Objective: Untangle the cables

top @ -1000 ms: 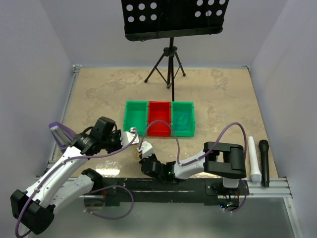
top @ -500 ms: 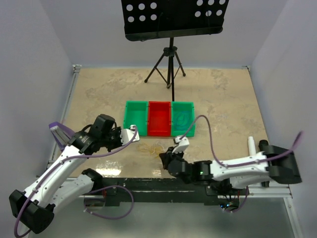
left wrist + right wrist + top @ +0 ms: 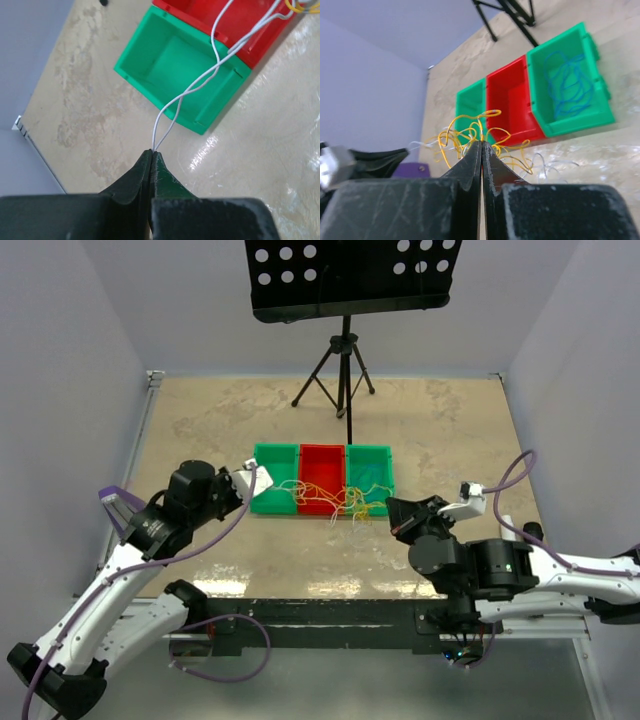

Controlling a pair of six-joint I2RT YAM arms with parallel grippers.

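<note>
the left gripper [image 3: 152, 154] had its black fingers pressed together on a thin white cable [image 3: 200, 84]. two runs of it left the tips and crossed over the near corner of the left green plastic bin [image 3: 170, 60] toward the red plastic bin [image 3: 250, 35]. the right gripper [image 3: 481, 146] was also closed to a slit, with a knot of thin yellow-orange cables [image 3: 465, 137] bunched right at its tips, and it looked clamped on them. from above, the strands hung strung between the two grippers, across the front of the three bins. the thickest tangle sat near the seam of the red bin and the right green plastic bin [image 3: 580, 117]. a loose blue cable coil [image 3: 567, 82] lay inside that bin. all of it stood on the beige marbled tabletop [image 3: 200, 430].
</note>
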